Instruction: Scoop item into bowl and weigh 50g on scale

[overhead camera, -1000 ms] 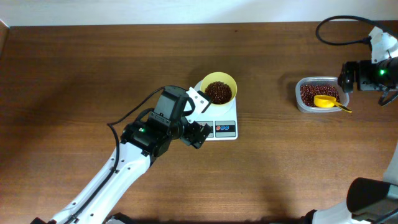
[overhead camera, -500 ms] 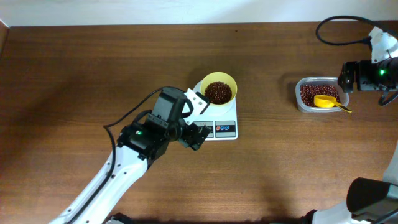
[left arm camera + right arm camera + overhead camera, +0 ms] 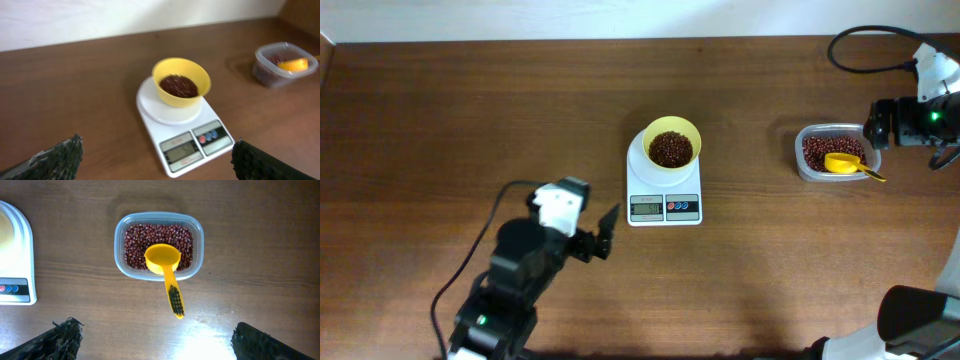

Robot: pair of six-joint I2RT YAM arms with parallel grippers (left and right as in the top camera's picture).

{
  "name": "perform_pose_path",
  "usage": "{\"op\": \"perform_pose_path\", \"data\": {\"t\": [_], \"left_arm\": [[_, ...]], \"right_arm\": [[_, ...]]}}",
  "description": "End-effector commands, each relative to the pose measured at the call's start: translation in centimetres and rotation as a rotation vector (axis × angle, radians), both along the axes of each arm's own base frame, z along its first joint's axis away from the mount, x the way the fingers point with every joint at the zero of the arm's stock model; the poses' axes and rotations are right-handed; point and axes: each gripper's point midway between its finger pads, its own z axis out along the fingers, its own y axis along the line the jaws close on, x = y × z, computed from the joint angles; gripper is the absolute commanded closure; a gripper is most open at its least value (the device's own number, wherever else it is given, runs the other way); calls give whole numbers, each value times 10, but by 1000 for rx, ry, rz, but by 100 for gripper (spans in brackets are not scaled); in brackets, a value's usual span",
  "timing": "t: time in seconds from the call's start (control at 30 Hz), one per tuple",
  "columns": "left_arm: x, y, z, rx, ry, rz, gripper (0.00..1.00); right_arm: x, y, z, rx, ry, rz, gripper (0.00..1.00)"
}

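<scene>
1. Overhead view: the scale (image 3: 664, 209) is seen at the middle of the desk (image 3: 470, 100). The bowl (image 3: 694, 134) is set on its round platform, toward 1 o'clock, and is filled with beans (image 3: 670, 149). The left gripper (image 3: 596, 232) is held spread and empty above the desk. From it the scale is found at 2 o'clock, well apart. A clear tub (image 3: 800, 152) with more beans and a yellow scoop (image 3: 844, 163) is placed at 3 o'clock of the scale. It is found at 8 o'clock of the right gripper (image 3: 873, 126).

2. Left wrist view: the two fingers (image 3: 59, 158) are seen wide apart at the lower corners, nothing between them. The scale and bowl lie ahead at 12 o'clock, untouched. A grey display (image 3: 181, 150) and red and blue buttons (image 3: 209, 135) are shown on the scale's front, but the digits are too blurred to be read.

3. Right wrist view: the right gripper is spread and empty. The tub lies at 12 o'clock, near but not touched. The scoop's cup is rested on the beans, its handle pointed to 6 o'clock across the rim. A corner of the scale is cut off at 9 o'clock. No lettering can be made out.
</scene>
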Motion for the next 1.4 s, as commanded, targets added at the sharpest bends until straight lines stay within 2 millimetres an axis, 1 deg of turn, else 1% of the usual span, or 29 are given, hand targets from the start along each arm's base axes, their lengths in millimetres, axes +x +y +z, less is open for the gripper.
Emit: {"op": "perform_pose_path", "data": {"t": [0.0, 0.03, 0.1, 0.17, 0.23, 0.3, 0.33, 0.43, 0.53, 0.57, 0.63, 0.67, 0.7, 0.8, 0.9, 1.37], "left_arm": [[-11, 28, 14, -113, -98, 74, 1], [-12, 34, 17, -127, -122, 97, 1], [-14, 51, 31, -148, -232, 152, 1], [-17, 62, 38, -161, -317, 185, 1], [-21, 72, 39, -172, -407, 221, 1], [-25, 79, 36, -181, -488, 243, 1], [-27, 82, 38, -186, -530, 253, 1], [-32, 92, 27, -188, -607, 285, 1], [-34, 101, 17, -171, -575, 331, 1], [-32, 107, 9, -150, -547, 367, 1], [-29, 110, -5, -37, -518, 373, 1], [-29, 110, -13, -3, -493, 371, 1], [-28, 111, -27, 21, -437, 372, 1], [-28, 118, -55, 53, -327, 407, 1], [-28, 119, -54, 92, -337, 407, 1], [-28, 119, -55, 91, -336, 406, 1]], "right_arm": [[-1, 1, 11, -10, -30, -2, 1], [-1, 1, 11, -11, -29, -2, 1], [-1, 1, 11, -11, -30, -2, 1], [-1, 1, 11, -11, -30, -2, 1], [-1, 1, 11, -10, -30, -2, 1], [-1, 1, 11, -11, -30, -2, 1], [-1, 1, 11, -11, -29, -2, 1], [-1, 1, 11, -10, -30, -2, 1], [-1, 1, 11, -10, -30, -2, 1], [-1, 1, 11, -10, -30, -2, 1], [-1, 1, 11, -10, -30, -2, 1], [-1, 1, 11, -10, -30, -2, 1], [-1, 1, 11, -10, -30, -2, 1], [-1, 1, 11, -10, -30, -2, 1], [-1, 1, 11, -10, -30, -2, 1], [-1, 1, 11, -11, -30, -2, 1]]}}
